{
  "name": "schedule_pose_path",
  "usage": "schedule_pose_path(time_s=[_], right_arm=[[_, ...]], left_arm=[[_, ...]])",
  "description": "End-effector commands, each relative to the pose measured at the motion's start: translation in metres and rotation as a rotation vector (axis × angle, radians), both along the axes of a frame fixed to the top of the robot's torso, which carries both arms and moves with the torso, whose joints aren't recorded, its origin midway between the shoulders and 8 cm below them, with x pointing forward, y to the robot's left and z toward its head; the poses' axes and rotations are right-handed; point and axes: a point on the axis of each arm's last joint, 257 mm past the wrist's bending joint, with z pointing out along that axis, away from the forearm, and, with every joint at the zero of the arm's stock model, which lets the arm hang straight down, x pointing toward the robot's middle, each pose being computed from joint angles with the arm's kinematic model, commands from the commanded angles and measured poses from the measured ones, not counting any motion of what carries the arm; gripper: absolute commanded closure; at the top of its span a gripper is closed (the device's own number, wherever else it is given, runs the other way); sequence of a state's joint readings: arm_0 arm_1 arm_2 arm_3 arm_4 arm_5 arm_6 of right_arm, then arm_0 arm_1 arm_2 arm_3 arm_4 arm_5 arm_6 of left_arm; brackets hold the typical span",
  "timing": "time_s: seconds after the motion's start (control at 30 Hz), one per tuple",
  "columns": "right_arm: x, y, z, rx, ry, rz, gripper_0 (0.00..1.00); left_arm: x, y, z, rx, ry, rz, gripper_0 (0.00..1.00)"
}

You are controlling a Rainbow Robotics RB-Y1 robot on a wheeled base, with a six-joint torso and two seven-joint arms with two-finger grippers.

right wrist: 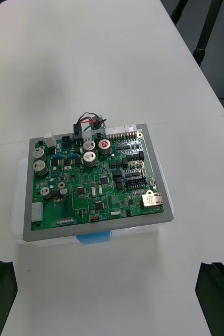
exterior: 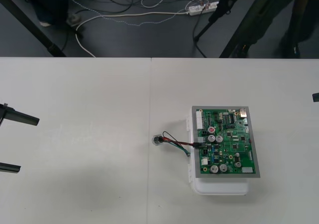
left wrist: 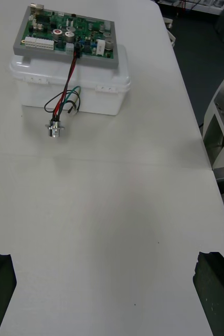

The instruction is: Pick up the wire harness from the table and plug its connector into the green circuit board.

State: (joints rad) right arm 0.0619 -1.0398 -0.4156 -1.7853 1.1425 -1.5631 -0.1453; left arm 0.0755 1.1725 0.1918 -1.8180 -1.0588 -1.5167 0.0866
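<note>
Harness plug (exterior: 198,145) seated in green board (exterior: 227,142) edge facing left gripper (exterior: 28,145), socket (exterior: 158,140) on table (exterior: 89,99) beside white base (exterior: 222,186), left gripper's jaws wide apart at table's edge, well apart from the harness, right gripper (right wrist: 109,270) open near the board's opposite edge

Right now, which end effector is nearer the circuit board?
Right. The right end effector is at the table's right side, a short gap from the circuit board; the left end effector is at the far left, past the socket.

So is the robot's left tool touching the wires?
Apart. In the front view the left tool sits open at the left side of the table, and a bare stretch lies between it and the wire harness by the green circuit board.
</note>
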Motion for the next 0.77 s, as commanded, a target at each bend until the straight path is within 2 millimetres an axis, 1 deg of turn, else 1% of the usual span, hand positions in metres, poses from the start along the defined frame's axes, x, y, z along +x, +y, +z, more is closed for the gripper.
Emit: schedule_pose_path(time_s=[0.03,0.77], right_arm=[[-0.0008,0.0029,0.0031,-0.028,0.008,0.018,0.0],[-0.0008,0.0029,0.0031,-0.028,0.008,0.018,0.0]], left_arm=[[-0.0135,0.0069,0.0052,0.043,-0.009,-0.056,0.0],[-0.0135,0.0069,0.0052,0.043,-0.009,-0.056,0.0]])
